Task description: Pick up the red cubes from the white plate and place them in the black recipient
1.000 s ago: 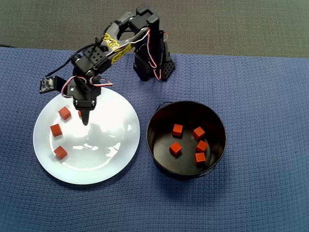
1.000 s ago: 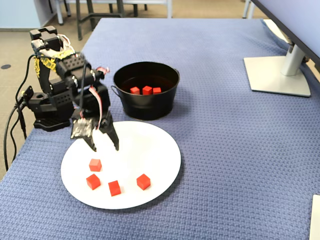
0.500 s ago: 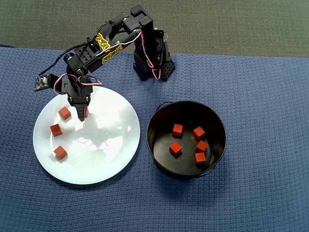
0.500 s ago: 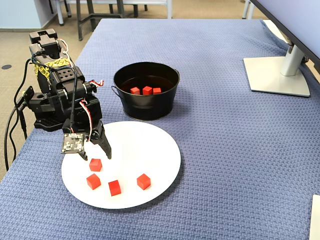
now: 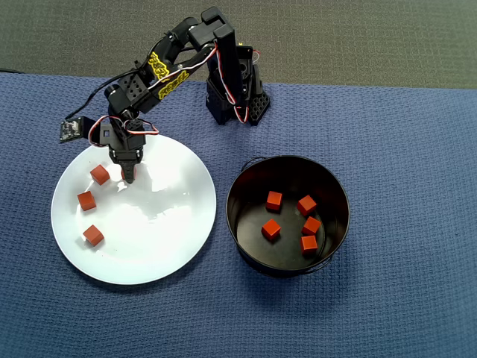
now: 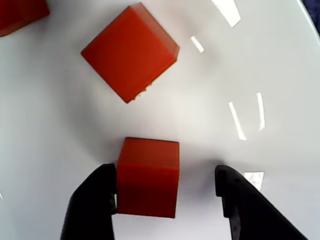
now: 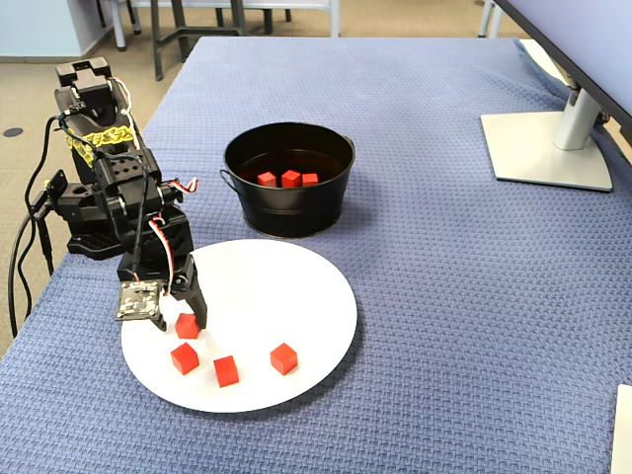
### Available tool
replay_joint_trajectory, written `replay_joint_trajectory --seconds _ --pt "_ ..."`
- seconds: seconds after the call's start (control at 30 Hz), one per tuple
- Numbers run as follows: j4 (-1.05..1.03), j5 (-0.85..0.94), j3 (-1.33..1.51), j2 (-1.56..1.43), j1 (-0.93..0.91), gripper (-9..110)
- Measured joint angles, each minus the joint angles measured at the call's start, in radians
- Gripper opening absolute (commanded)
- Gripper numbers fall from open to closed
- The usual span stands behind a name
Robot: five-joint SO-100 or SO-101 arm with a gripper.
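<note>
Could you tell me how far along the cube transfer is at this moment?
Five red cubes already lie in the black pot. Four remain on the white plate. In hand: the gripper is down on the plate with open jaws straddling one cube; in the wrist view one jaw touches it while the other stands apart, so it is not yet gripped. Left: close, carry it over, then the other three.

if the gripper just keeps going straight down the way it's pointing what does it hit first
Probably the white plate. The open gripper already straddles one red cube, its left finger against the cube in the wrist view; remaining height is unclear.
</note>
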State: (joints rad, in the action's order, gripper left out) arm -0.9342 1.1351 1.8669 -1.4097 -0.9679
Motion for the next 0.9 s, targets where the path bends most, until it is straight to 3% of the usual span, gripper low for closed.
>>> replay_joint_trajectory --seconds 0.3,0.5,0.9 --pt "0.037 -0.017 0.0 0.0 0.003 0" --pt "0.032 -0.055 0.0 -0.009 0.031 0" --pt "-0.275 -0.295 -0.126 -0.302 0.27 0"
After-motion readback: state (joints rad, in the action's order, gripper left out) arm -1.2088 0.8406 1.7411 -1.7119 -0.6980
